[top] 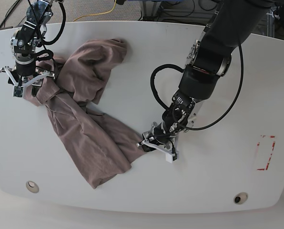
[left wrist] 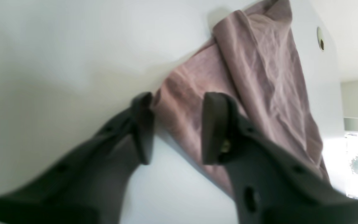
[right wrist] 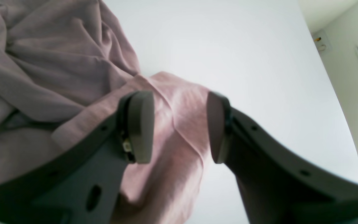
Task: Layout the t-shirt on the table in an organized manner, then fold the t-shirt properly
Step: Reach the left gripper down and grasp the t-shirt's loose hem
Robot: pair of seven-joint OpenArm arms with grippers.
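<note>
Here, stage: we judge we are in the laying-out step; the shirt is crumpled, so no fold has begun.
Table: the large glossy white tabletop with rounded corners [top: 132, 38] fills the base view, with a red dashed rectangle mark [top: 265, 152] at lower right and two small round holes [top: 32, 185] along the bottom edge.
Shirt: the plain dusty mauve-brown short-sleeved t-shirt of thin knit [top: 85, 119] lies bunched in a diagonal band from the upper left of the base view down to lower centre.
Left pincer: the left gripper [top: 154, 141], just below centre in the base view, sits at the cloth's lower right tip; in its wrist view the dark fingers [left wrist: 213, 127] straddle a hem corner with a gap between them. We cannot tell whether they have it pinched.
Right pincer: the right gripper [top: 24, 81], upper left in the base view, is well above the cloth with nothing between its pads [right wrist: 140, 124], which stand apart.
Next move: we reckon both corners need a firm pinch, then a pull apart to spread the cloth flat.
Risk: thin knit may slip out.
</note>
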